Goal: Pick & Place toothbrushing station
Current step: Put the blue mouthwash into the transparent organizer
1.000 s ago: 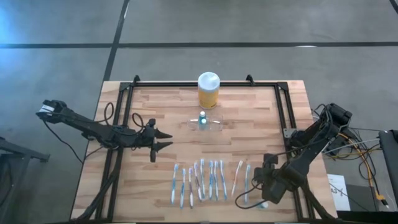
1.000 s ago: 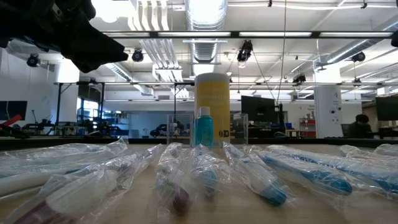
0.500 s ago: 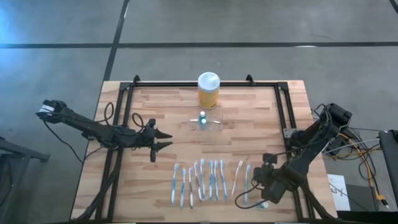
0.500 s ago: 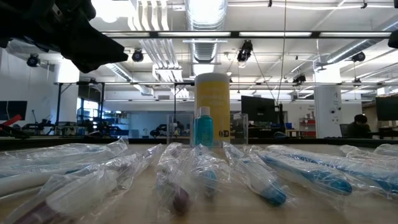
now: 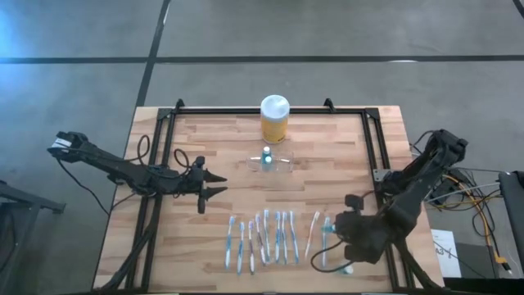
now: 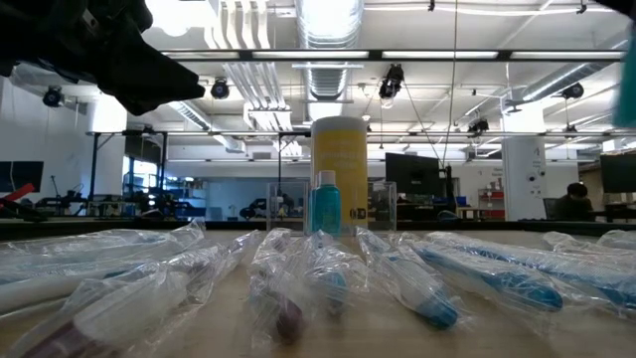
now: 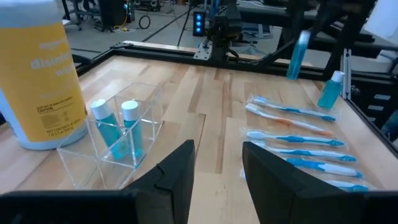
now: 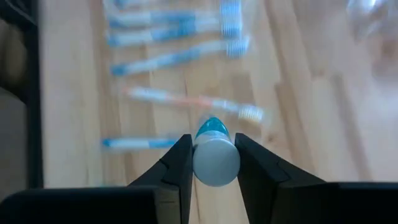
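inside the clear holder (image 7: 118, 146) stand two teal bottles (image 7: 132, 129); right claw (image 8: 215, 163) clamps another, left claw (image 7: 217, 168) apart.

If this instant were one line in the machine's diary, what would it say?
right gripper: shut on small blue bottle, above wrapped toothbrushes | left gripper: open, idle | clear holder: holds blue bottles

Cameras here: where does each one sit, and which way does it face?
High: overhead, facing down; both arms, table.
Low: table height, facing across brushes to the jar.
Left wrist: behind the left tool, facing the holder.
Right wrist: above the right tool, shut on a tube.
All share the brushes.
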Controlling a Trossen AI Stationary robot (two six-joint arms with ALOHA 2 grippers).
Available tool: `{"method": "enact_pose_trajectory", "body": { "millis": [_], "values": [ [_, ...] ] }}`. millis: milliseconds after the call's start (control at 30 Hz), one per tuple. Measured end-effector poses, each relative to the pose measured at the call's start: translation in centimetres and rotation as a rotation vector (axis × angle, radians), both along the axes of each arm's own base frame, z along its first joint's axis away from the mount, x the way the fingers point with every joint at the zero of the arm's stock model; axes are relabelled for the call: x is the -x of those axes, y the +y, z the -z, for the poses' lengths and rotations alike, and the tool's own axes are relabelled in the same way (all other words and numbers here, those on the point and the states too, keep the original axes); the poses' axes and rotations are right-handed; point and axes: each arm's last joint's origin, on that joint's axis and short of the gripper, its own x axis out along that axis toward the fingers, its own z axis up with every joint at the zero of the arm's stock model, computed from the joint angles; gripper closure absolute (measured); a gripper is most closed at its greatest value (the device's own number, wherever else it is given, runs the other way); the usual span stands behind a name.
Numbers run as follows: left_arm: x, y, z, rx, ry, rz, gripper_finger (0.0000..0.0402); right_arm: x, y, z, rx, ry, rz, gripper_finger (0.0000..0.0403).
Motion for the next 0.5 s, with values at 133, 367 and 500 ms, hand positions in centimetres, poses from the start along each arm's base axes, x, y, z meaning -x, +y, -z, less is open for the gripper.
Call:
{"method": "enact_pose_trajectory", "body": {
  "millis": [133,367,500],
  "values": [
    [0.0,0.0,0.0,-0.027,0.003,0.004,0.0262,0.0,-1.1,-2.7,-0.003,-0.103,-0.019,0.0317],
    [0.0,0.0,0.0,-0.019,0.0,-0.006,0.0262,-0.5,-3.8,-6.2,0.012,-0.202,-0.041,0.0317],
    [0.0,0.0,0.0,-0.019,0.001,-0.007,0.0262,-1.3,-5.3,-7.3,0.06,-0.23,-0.048,0.0317]
  ]
}}
